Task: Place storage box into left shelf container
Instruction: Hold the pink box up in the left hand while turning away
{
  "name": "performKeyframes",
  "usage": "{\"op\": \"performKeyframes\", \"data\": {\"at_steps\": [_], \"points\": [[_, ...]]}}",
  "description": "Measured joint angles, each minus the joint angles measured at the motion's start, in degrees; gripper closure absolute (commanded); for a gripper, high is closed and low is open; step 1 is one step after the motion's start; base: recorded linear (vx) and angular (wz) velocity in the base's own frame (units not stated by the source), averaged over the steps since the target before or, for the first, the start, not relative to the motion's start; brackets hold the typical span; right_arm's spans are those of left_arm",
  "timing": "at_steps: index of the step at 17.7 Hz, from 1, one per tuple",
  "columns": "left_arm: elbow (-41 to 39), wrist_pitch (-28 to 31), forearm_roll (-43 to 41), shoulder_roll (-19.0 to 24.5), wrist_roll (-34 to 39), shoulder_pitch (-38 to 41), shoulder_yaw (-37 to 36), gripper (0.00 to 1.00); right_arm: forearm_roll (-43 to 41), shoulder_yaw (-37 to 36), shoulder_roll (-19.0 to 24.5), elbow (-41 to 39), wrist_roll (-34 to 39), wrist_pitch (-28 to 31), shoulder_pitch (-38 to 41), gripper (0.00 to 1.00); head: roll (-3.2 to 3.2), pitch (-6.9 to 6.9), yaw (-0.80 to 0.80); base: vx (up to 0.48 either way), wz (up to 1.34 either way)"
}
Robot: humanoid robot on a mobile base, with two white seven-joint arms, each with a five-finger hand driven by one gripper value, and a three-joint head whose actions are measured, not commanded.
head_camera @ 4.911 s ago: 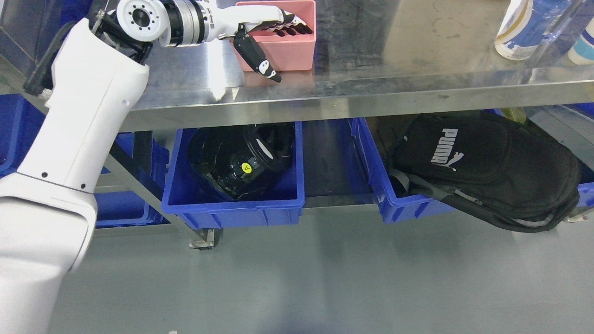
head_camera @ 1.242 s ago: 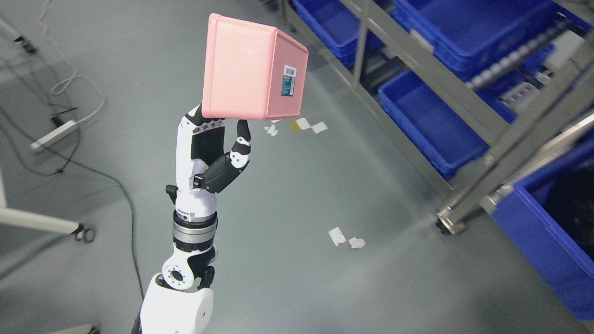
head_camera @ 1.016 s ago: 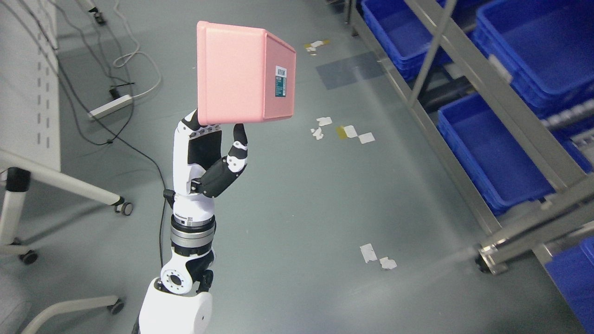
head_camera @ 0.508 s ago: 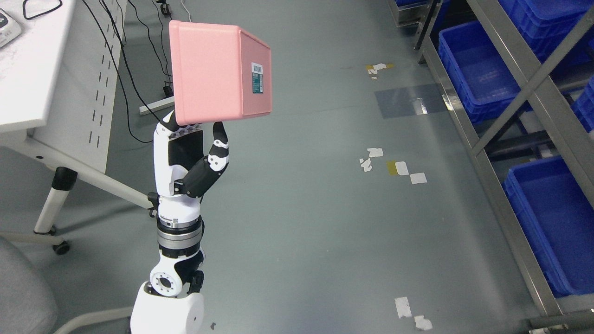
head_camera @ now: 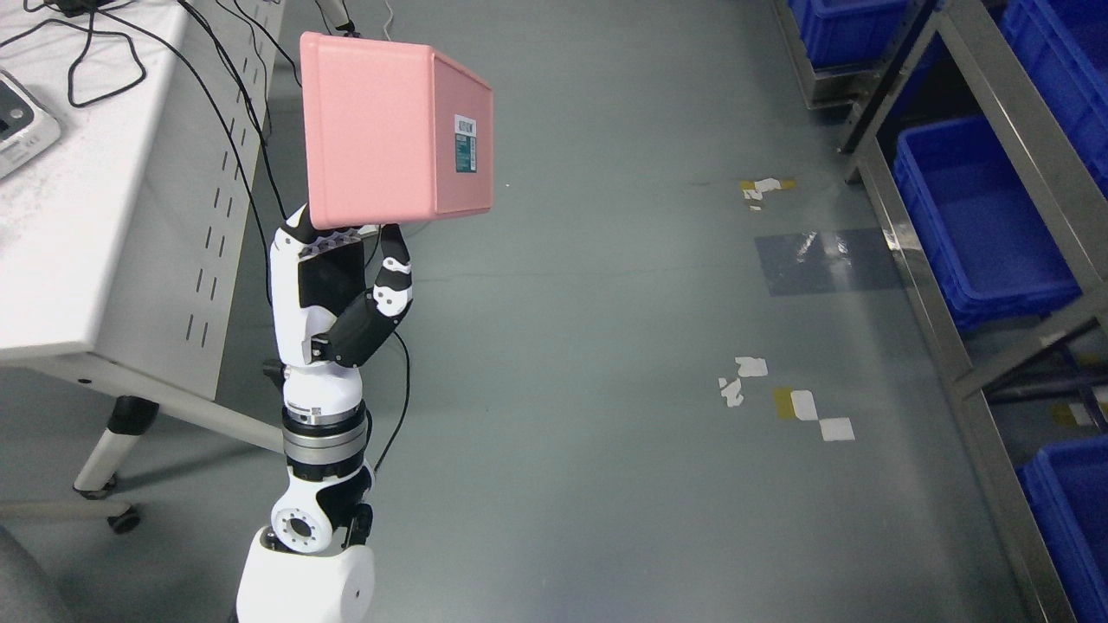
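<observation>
The pink storage box (head_camera: pixel 389 138) is held up in the air at the upper left of the head view, tipped so its underside and a labelled side face me. My left hand (head_camera: pixel 342 260) is shut on the box's lower edge, thumb on one side and fingers on the other, with the forearm rising from the bottom edge. A metal shelf (head_camera: pixel 943 285) with blue containers (head_camera: pixel 978 216) runs along the right edge, well apart from the box. The right arm does not show.
A white table (head_camera: pixel 95 216) with cables and a device stands at the left, close to my left arm. Its wheeled legs (head_camera: pixel 117 433) reach the floor at lower left. Tape scraps (head_camera: pixel 788 398) lie on the grey floor between table and shelf.
The whole picture has shifted as the camera turned: the shelf slid toward the right edge and the white table came in at the left. The hand keeps its hold on the box.
</observation>
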Motion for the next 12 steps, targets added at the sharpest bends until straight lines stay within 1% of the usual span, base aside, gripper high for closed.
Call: {"op": "performKeyframes", "data": {"at_steps": [6, 12], "points": [[-0.07, 0.08, 0.01, 0.00, 0.01, 0.62, -0.60, 0.97, 0.00, 0.00, 0.00, 0.00, 0.22, 0.00, -0.01, 0.00, 0.00, 0.02, 0.00, 0.449, 0.22], [-0.11, 0.20, -0.02, 0.00, -0.21, 2.58, -1.29, 0.96, 0.00, 0.00, 0.00, 0.00, 0.07, 0.00, -0.01, 0.00, 0.00, 0.02, 0.00, 0.404, 0.15]]}}
